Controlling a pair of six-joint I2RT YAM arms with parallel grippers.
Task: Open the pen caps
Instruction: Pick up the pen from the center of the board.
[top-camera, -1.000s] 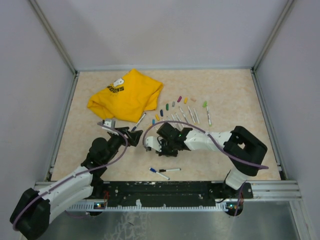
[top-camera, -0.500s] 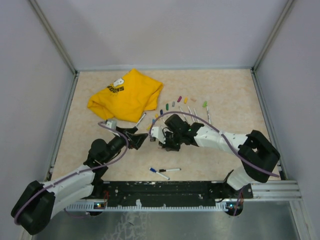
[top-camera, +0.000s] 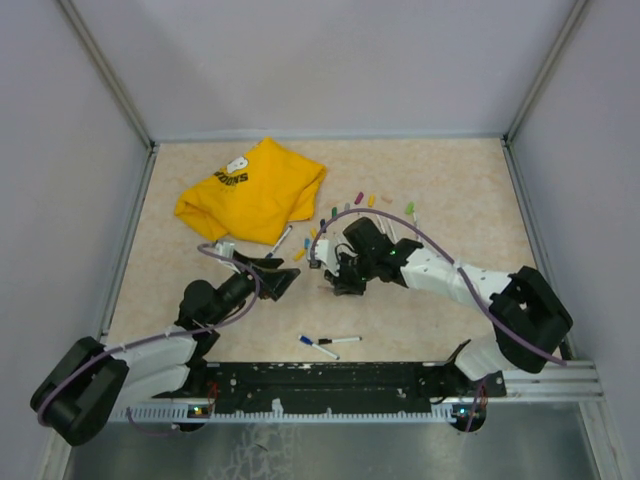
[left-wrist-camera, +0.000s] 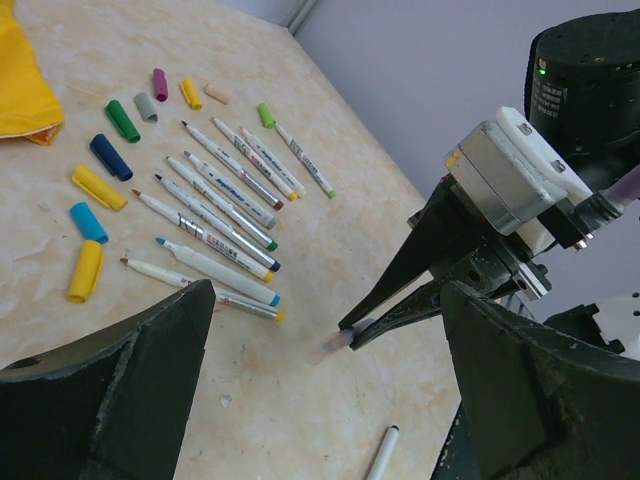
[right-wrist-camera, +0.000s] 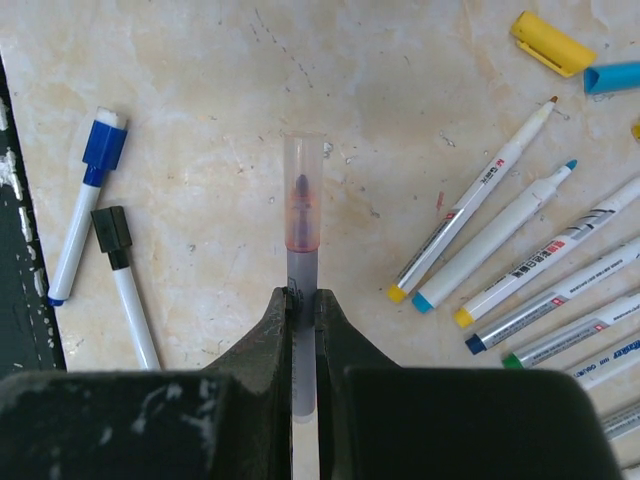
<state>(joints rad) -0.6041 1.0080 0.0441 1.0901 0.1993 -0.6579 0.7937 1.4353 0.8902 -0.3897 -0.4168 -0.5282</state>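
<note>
My right gripper (right-wrist-camera: 302, 295) is shut on the grey barrel of a pen (right-wrist-camera: 302, 262). Its clear pinkish cap (right-wrist-camera: 301, 195) sits on the tip and sticks out past the fingertips, just above the table. In the left wrist view that capped tip (left-wrist-camera: 335, 342) points toward my left gripper (left-wrist-camera: 330, 385), which is open wide and holds nothing. From above, the left gripper (top-camera: 283, 278) faces the right gripper (top-camera: 335, 282) across a short gap. Several uncapped pens (left-wrist-camera: 215, 215) lie in a row, with loose pen caps (left-wrist-camera: 98, 187) beside them.
A crumpled yellow T-shirt (top-camera: 250, 190) lies at the far left. Two capped pens, one blue (right-wrist-camera: 85, 215) and one black (right-wrist-camera: 125, 290), lie near the table's front edge (top-camera: 325, 345). A yellow cap (right-wrist-camera: 551, 43) lies beyond the pen row.
My left gripper has swung right, toward the held pen, staying open. The right arm has shifted away from the front edge with the pen still gripped.
</note>
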